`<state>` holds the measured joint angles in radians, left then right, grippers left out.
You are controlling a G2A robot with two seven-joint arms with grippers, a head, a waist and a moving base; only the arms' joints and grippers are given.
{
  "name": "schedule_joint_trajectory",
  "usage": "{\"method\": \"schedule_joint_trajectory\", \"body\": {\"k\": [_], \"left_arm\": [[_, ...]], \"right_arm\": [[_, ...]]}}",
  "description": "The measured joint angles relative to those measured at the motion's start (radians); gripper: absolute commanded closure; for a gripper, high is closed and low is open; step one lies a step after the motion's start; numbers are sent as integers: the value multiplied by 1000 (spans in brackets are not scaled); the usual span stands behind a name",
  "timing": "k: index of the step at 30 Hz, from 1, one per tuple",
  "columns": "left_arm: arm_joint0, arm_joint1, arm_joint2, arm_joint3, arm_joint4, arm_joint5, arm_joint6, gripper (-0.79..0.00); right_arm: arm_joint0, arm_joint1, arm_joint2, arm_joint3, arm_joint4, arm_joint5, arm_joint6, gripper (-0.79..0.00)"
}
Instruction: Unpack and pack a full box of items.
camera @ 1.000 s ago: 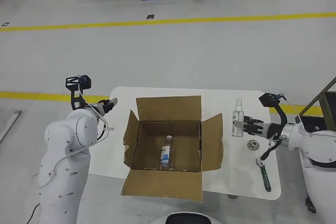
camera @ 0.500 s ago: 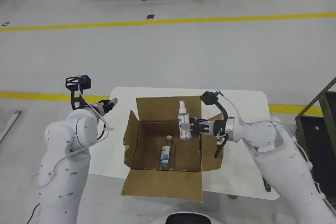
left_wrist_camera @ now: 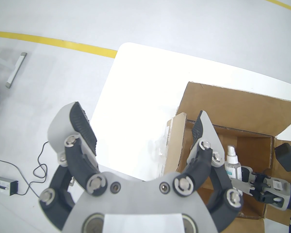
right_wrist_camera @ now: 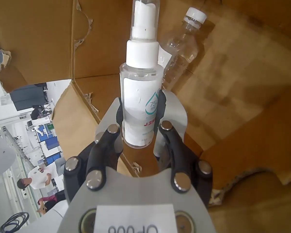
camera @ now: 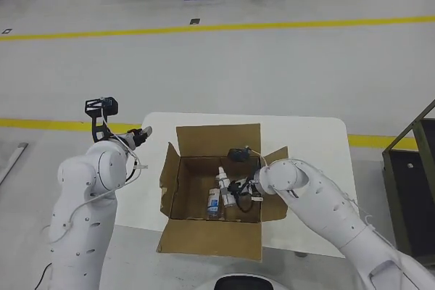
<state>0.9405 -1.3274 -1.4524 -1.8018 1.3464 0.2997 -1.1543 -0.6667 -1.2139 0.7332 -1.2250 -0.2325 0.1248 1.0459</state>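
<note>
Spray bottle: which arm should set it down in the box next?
Right. The right gripper is shut on the spray bottle, inside the cardboard box, beside the water bottle lying there. The left gripper is open and empty, outside the box.

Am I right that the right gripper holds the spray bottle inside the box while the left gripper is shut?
Not quite: the left wrist view shows the left gripper open, holding nothing. The right gripper does hold the spray bottle inside the box.
</note>
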Motion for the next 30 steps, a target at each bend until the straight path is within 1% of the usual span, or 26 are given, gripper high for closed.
{"method": "schedule_joint_trajectory", "body": {"k": [7,9,12,16,19,24,30], "left_arm": [[0,0,0,0,0,0,0,-785],[0,0,0,0,0,0,0,-785],[0,0,0,0,0,0,0,-785],[0,0,0,0,0,0,0,-785],[0,0,0,0,0,0,0,-785],[0,0,0,0,0,0,0,-785],[0,0,0,0,0,0,0,-785]], "right_arm": [[-10,-1,-6,-3,-5,2,-9,0],[-18,-8,-25,-5,-18,27,-17,0],[-18,-31,-67,11,-13,95,-36,0],[3,-69,-113,73,-7,241,-92,0],[19,-92,-133,125,-1,305,-124,0],[59,-128,-172,219,-5,354,-114,0],[93,-185,-224,333,15,345,-121,0]]}}
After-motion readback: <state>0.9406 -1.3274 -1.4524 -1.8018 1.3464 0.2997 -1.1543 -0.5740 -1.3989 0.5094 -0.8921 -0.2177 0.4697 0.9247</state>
